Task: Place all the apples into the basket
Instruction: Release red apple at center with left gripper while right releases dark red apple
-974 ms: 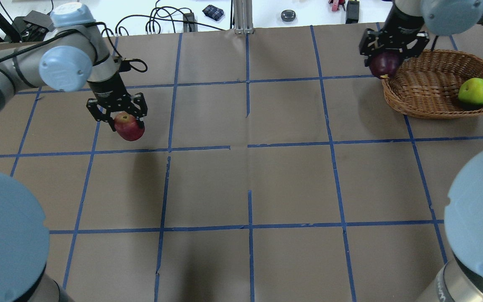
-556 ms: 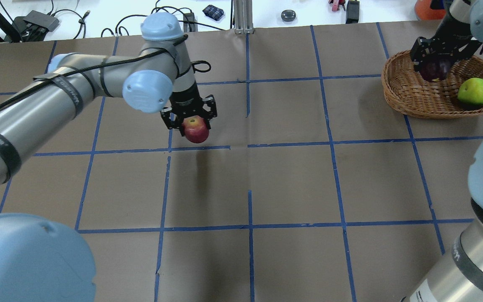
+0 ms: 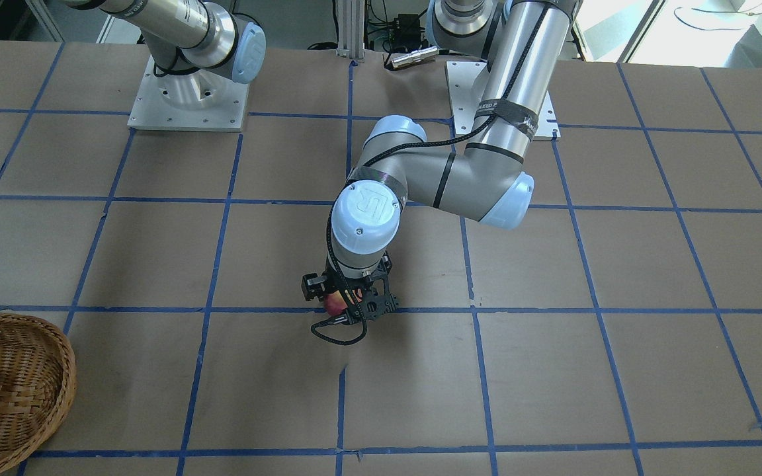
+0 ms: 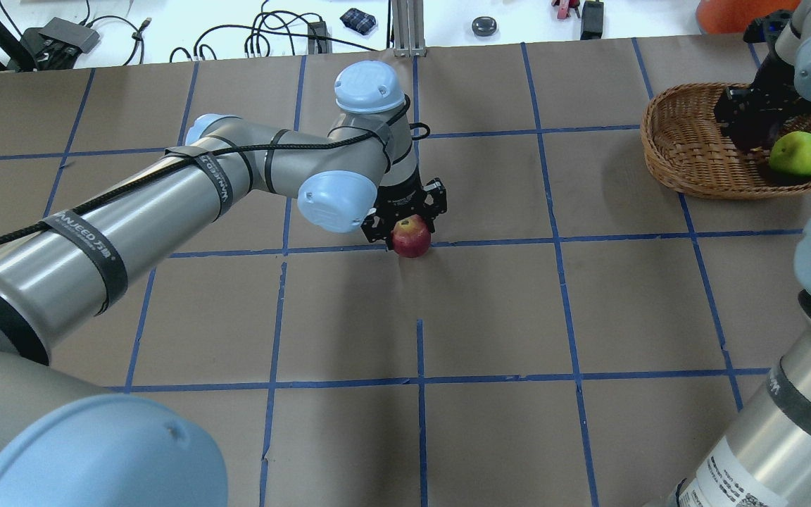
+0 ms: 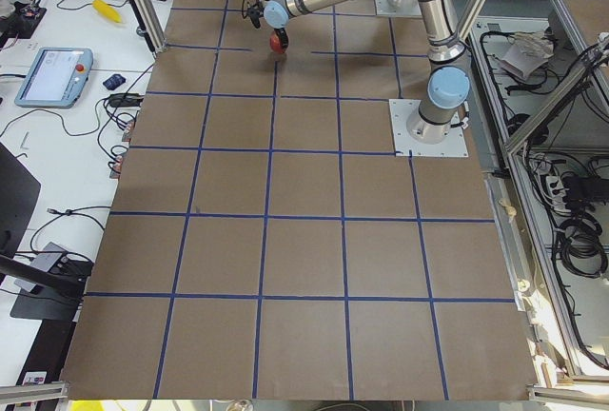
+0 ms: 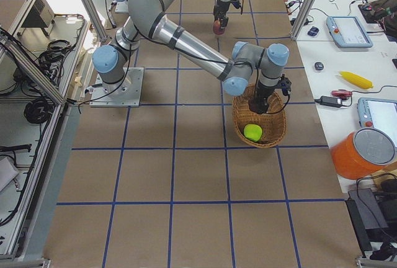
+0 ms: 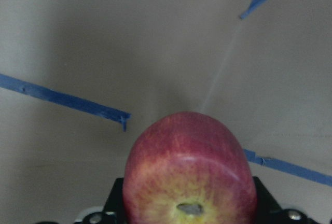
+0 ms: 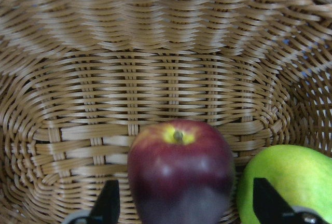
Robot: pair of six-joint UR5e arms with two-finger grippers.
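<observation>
My left gripper [image 4: 409, 229] is opening to release the red apple with the yellowish stem end [image 4: 411, 238] at the table's middle; the apple fills the left wrist view [image 7: 190, 169] and shows in the front view [image 3: 335, 302]. The wicker basket [image 4: 687, 162] stands at the far right. The lime-green apple [image 4: 798, 153] lies in it. My right gripper [image 4: 754, 130] is down inside the basket. In the right wrist view the maroon apple [image 8: 179, 169] rests on the basket floor [image 8: 155, 79], with the fingers [image 8: 109, 203] standing clear of its sides.
The table is brown paper with a blue tape grid [image 4: 557, 239]. Cables and small items lie beyond the far edge [image 4: 293, 35]. The left arm's long link [image 4: 131, 204] stretches across the table's left half.
My left arm has carried the red apple rightward to the table's middle. My right gripper has moved from the basket's rim down into the basket with the maroon apple.
</observation>
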